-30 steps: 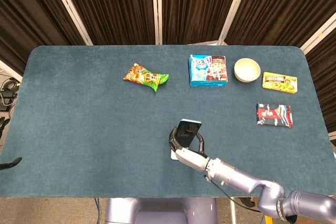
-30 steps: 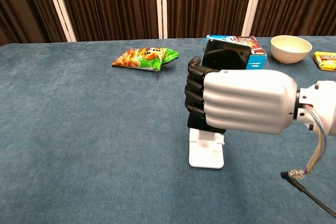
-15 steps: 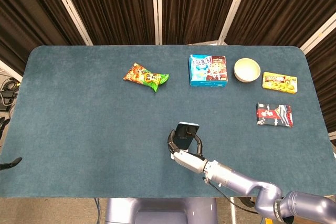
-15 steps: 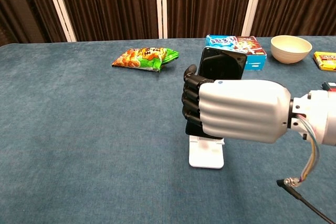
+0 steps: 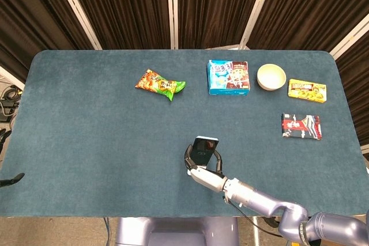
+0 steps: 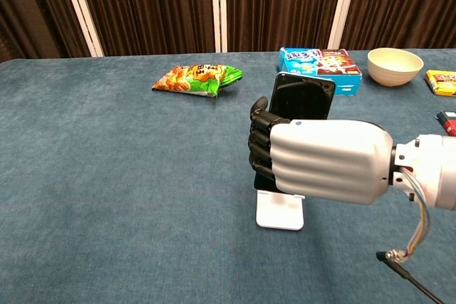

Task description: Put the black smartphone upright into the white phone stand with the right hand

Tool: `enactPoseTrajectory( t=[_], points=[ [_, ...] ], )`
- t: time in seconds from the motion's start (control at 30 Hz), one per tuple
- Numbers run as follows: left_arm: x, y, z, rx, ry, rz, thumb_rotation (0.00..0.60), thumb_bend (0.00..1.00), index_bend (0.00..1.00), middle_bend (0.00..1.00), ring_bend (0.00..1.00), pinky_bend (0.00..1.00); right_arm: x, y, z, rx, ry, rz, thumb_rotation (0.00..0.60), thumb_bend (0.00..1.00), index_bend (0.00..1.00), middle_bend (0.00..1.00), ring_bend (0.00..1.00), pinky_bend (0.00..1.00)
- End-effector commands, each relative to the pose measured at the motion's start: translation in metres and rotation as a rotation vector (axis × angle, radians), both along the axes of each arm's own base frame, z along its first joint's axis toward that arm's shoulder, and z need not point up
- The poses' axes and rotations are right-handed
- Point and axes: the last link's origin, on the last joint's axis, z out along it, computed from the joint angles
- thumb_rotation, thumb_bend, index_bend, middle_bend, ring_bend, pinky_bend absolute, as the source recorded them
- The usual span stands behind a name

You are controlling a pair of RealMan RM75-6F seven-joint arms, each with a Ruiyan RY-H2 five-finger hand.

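**Phone poised over its stand**

Gripping the phone (image 6: 302,97) upright, long axis vertical, the right hand (image 6: 320,161) has its fingers (image 6: 261,149) clamped around it directly above the stand (image 6: 281,211) at six o'clock on the surface (image 5: 86,119). The lower edge is hidden. No lettering is readable on either.

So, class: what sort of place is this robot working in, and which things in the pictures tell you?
Probably a lab or studio set up for robot recording, not a home. Dark curtains close off the space behind a table covered in blue cloth, and snack packs such as the blue box are laid out apart like props.
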Motion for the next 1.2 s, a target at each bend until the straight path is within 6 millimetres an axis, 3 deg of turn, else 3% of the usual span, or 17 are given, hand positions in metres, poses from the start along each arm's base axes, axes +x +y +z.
enactPoseTrajectory(
  t=[0.03,0.17,0.23,0.37,0.43,1.2],
  points=[
    [0.000,0.000,0.000,0.000,-0.001,0.000,0.600,0.00,0.00,0.00,0.00,0.00,-0.001,0.000,0.000,-0.004,0.001,-0.001,0.600,0.54,0.45,0.41,0.37,0.36],
    [0.000,0.000,0.000,-0.001,-0.001,-0.001,0.600,0.00,0.00,0.00,0.00,0.00,0.000,-0.001,0.002,-0.018,-0.002,0.005,0.600,0.54,0.43,0.41,0.37,0.36],
    [0.000,0.000,-0.001,-0.004,0.000,-0.001,0.600,0.00,0.00,0.00,0.00,0.00,-0.001,-0.002,0.003,-0.023,-0.002,-0.003,0.600,0.54,0.35,0.39,0.37,0.36],
    [0.001,0.000,-0.001,-0.003,0.002,-0.003,0.600,0.00,0.00,0.00,0.00,0.00,-0.004,-0.001,0.004,-0.025,0.001,-0.020,0.600,0.53,0.06,0.36,0.36,0.36],
    [0.001,0.000,-0.001,-0.004,0.003,-0.003,0.600,0.00,0.00,0.00,0.00,0.00,-0.004,0.001,0.004,-0.021,-0.003,-0.028,0.600,0.52,0.01,0.35,0.36,0.36],
    [0.004,-0.002,-0.003,-0.011,-0.001,-0.012,0.600,0.00,0.00,0.00,0.00,0.00,-0.006,0.006,0.020,-0.025,-0.053,-0.041,0.600,0.50,0.00,0.29,0.32,0.36]
  ],
)
